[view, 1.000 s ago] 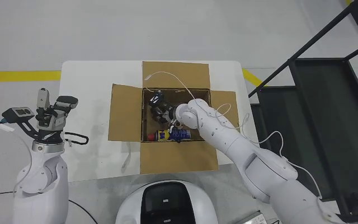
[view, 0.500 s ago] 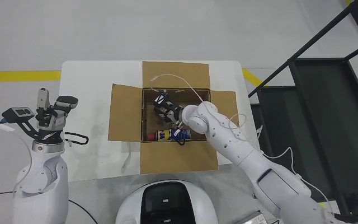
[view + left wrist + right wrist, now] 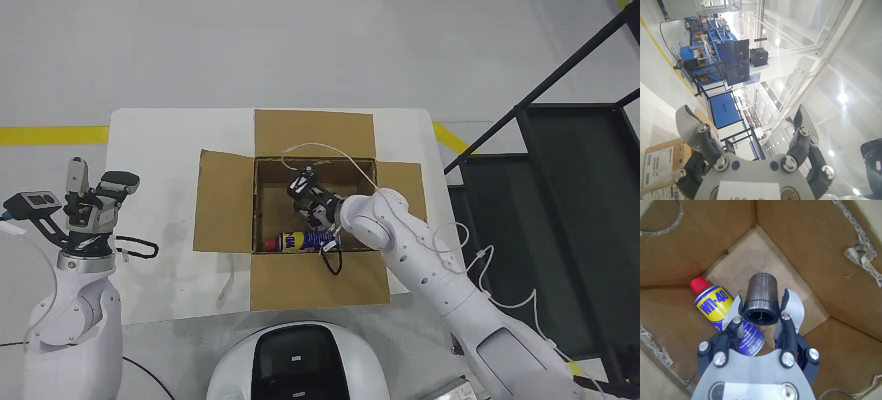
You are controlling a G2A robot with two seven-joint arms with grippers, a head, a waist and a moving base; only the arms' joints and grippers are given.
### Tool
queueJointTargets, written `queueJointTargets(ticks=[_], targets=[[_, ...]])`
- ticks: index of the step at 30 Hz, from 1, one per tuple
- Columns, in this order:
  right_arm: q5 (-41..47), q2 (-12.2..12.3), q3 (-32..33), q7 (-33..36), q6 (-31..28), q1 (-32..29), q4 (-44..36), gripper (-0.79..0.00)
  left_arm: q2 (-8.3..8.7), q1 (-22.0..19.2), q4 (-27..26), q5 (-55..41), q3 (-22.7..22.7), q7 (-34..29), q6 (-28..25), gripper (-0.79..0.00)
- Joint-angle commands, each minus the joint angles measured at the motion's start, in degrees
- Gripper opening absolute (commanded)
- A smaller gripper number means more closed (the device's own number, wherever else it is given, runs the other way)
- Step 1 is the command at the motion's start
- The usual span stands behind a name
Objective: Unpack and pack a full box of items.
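My right pincer [image 3: 762,296] is pinching a steel linear bearing [image 3: 762,285] inside the cardboard box [image 3: 800,247], right by the spray can [image 3: 712,300] lying on its floor. My left pincer [image 3: 743,111] is spread wide, off beside the table [image 3: 160,200].

The brown cardboard box [image 3: 225,200] sits open in the middle of the desk [image 3: 150,160], its four flaps spread flat at 12, 3, 6 and 9 o'clock. Inside, a blue-and-yellow spray can [image 3: 300,241] lies on its side along the 6 o'clock wall, with its red cap toward 9 o'clock. At 12 o'clock of the can, a grey metal cylinder [image 3: 762,298] with a hollow bore is clamped between the fingers of the right end effector [image 3: 762,295], within the box walls
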Motion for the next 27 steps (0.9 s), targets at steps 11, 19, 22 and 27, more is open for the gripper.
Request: queueJointTargets(ticks=[11,19,22,27], targets=[[3.3,-3.2,-6.7,1.0,0.0,7.8,9.7,-0.785,0.0,0.0,0.0,0.0,0.0,0.0,0.0,0.0],[4.2,-4.4,-8.5,2.4,1.1,9.9,12.4,-0.785,0.0,0.0,0.0,0.0,0.0,0.0,0.0,0.0],[4.2,-4.7,-8.7,3.4,2.4,10.4,13.5,-0.754,0.0,0.0,0.0,0.0,0.0,0.0,0.0,0.0],[5.3,-5.7,-9.8,2.4,2.9,11.9,15.5,-0.4,0.0,0.0,0.0,0.0,0.0,0.0,0.0,0.0]])
